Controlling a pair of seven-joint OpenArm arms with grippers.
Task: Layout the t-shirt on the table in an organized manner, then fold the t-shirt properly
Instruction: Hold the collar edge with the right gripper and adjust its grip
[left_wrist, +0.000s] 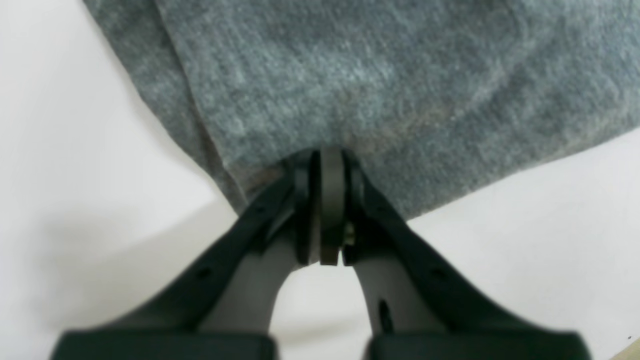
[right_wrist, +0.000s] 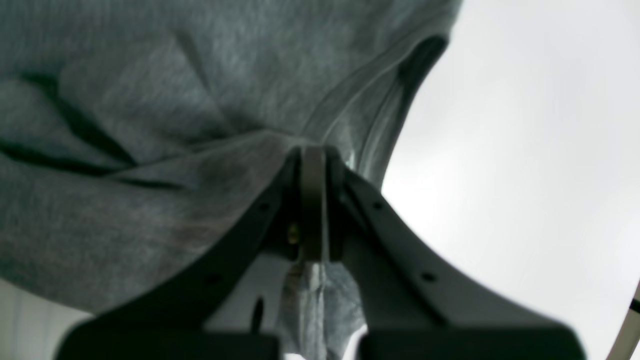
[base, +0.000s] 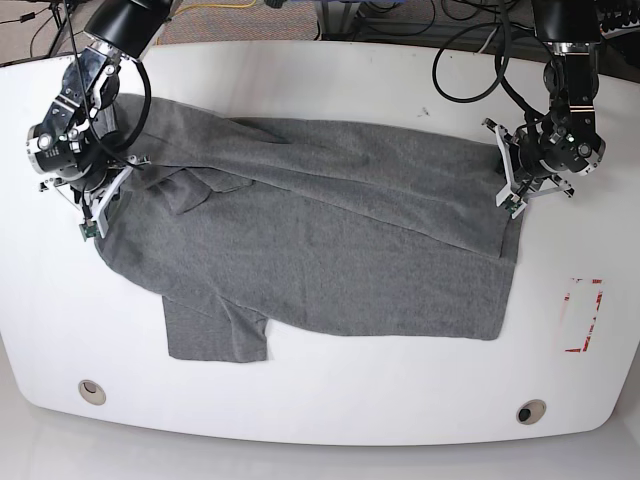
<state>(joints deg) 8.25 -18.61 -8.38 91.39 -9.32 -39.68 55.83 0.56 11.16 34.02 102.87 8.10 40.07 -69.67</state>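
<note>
Both of my 2 arms reach down over the far half of the table (base: 330, 70), 1 at each end of the t-shirt (base: 330, 240). My left gripper (left_wrist: 331, 159) is clamped on the shirt's hem edge, cloth fanning out beyond the closed jaws. My right gripper (right_wrist: 313, 150) is pinched tight on bunched fabric at the shoulder end, a fold hanging between its jaws.

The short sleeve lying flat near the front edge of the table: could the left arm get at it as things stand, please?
Probably not right away: the left gripper is shut on the t-shirt hem at the far side, so it must release first. The sleeve itself lies uncovered.
</note>
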